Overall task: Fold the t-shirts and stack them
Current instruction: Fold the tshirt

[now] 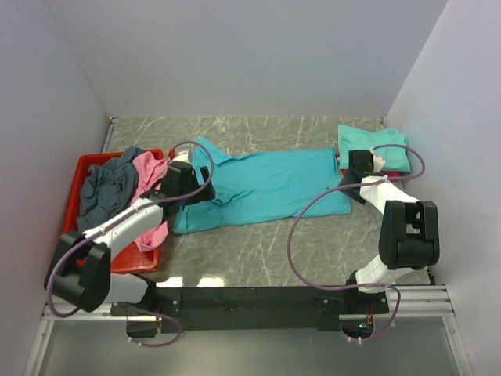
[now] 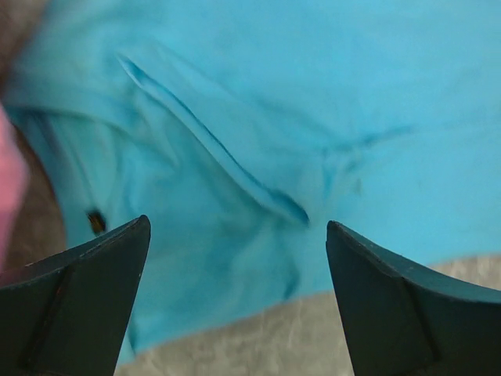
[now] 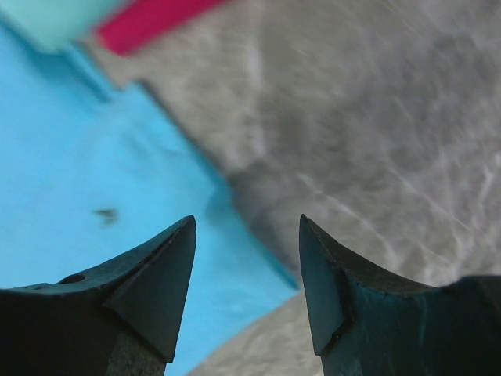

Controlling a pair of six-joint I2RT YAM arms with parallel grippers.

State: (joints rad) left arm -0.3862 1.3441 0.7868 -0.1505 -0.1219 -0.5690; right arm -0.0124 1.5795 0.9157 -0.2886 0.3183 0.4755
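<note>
Hovering with the left gripper (image 2: 239, 227) spread wide, nothing between its fingers (image 2: 86, 298), close over the turquoise t-shirt (image 2: 313, 94); just ahead of the tips, a raised fold running diagonally; nearer than the tips, the shirt's edge on the marble table (image 2: 258, 348); off to the left, a sliver of the pink t-shirt (image 2: 9, 180). Holding the right gripper (image 3: 246, 223) parted, empty, straddling the turquoise hem corner: cloth beneath the left finger, bare table beneath the right. Farther ahead and left, the mint-green t-shirt (image 3: 47, 19) beside a strip of the crimson t-shirt (image 3: 149, 19). Beyond the left fingers, the slate-grey t-shirt (image 1: 106, 188) heaped with the pink one in the red tray (image 1: 129, 260)
</note>
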